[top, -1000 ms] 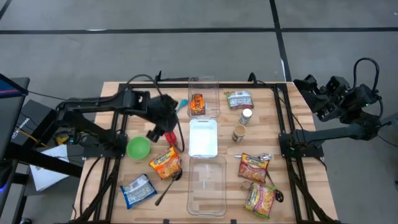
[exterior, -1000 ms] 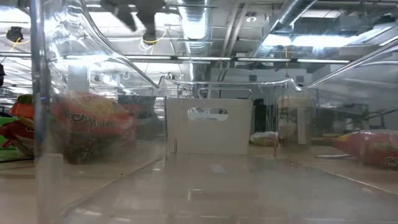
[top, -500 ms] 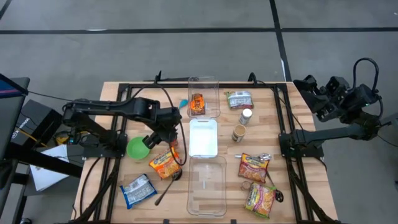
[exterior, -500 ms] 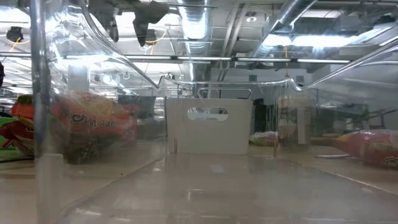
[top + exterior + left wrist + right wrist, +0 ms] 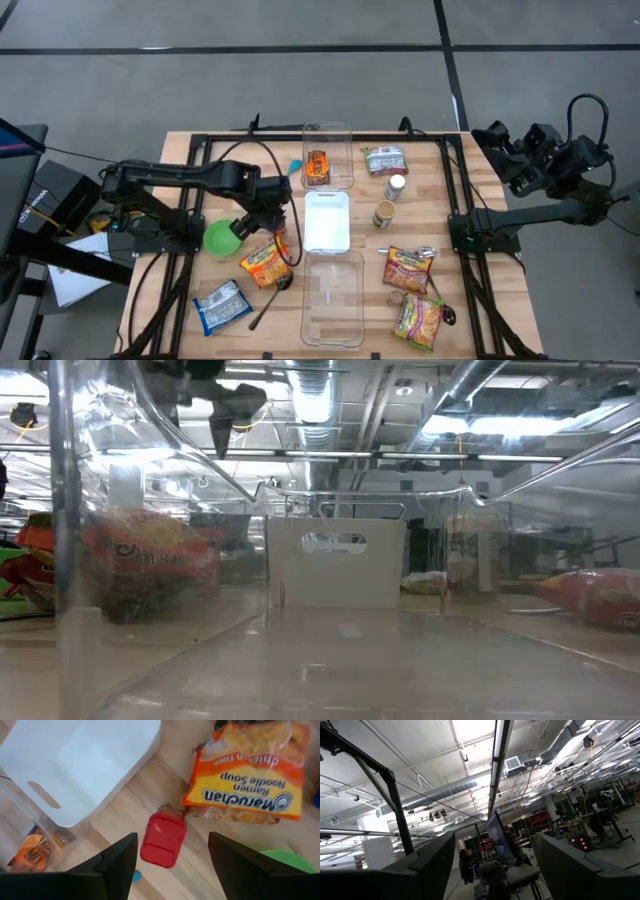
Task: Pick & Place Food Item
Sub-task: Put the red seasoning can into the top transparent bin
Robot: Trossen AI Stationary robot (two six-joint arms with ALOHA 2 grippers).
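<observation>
The left gripper [image 5: 170, 851] hangs over the left part of the wooden counter [image 5: 175, 290], its fingers [image 5: 117, 857] spread wide with nothing between them. Directly below, in the gap between them, stands a small red-capped container on the wood (in the high view the arm covers most of it). Just beside the container sits a white bin [image 5: 326, 221], and on the container's other side an orange noodle pack [image 5: 266, 264] lies flat on the counter, touching neither. A green bowl [image 5: 221, 238] stands to the left of the gripper. Far of the white bin, a clear container [image 5: 327, 156] holds an orange snack pack [image 5: 317, 167]; near of it stands a second clear container [image 5: 332, 298].

The right gripper [image 5: 495, 865] waits off the counter's right edge, pointed up toward the ceiling, its fingers apart and holding nothing.
</observation>
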